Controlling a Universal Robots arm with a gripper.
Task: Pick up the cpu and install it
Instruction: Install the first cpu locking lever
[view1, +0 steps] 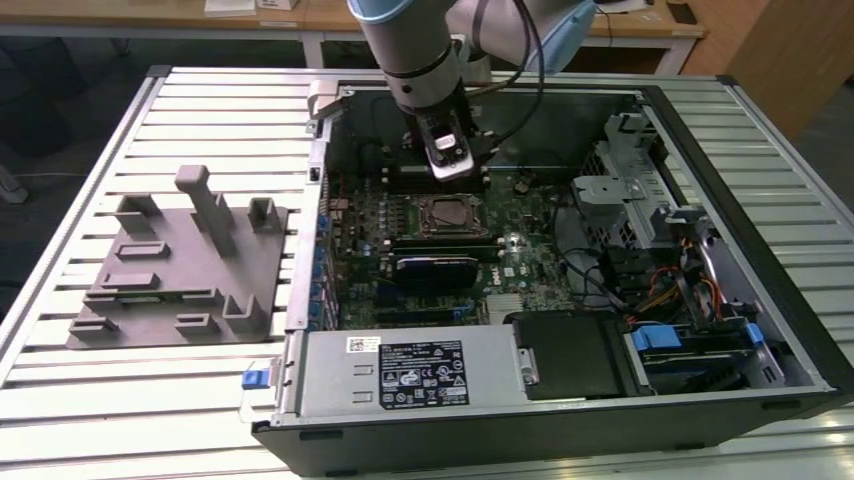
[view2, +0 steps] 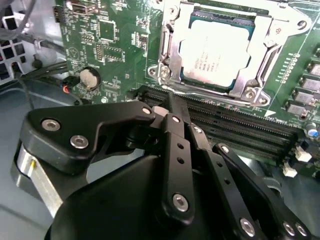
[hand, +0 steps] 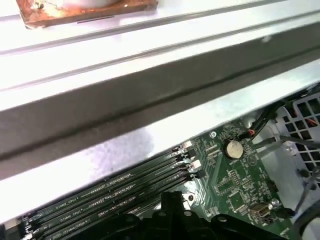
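While the arm hangs over the rear part of the open computer case (view1: 787, 330), its black linked-finger gripper (view2: 172, 107) is pinched together with nothing between the tips, as the second wrist view shows; the tips sit close above the black memory slots (view2: 240, 125) and just beside the socket. The small flat square cpu with its silvery-white metal top (view2: 216, 52) lies flat inside the metal socket frame (view2: 167, 55) on the green motherboard (view2: 120, 45). By my judgement the chip is already seated in its place, since it lies level within the frame and apart from the fingers. Whether the retention frame is latched I cannot tell.

The case lies on its side so that the board faces upward, which gives access from above. It rests on a silver slatted metal table (view1: 80, 380). A grey plastic fixture block with upright posts and pockets (view1: 174, 270) stands on the slats at the exterior view's left, well apart from the case; I see no chip in its pockets. A round coin cell (hand: 231, 148) shows on the board in both wrist views. Beyond the table stand pale wooden desks (view1: 334, 15)
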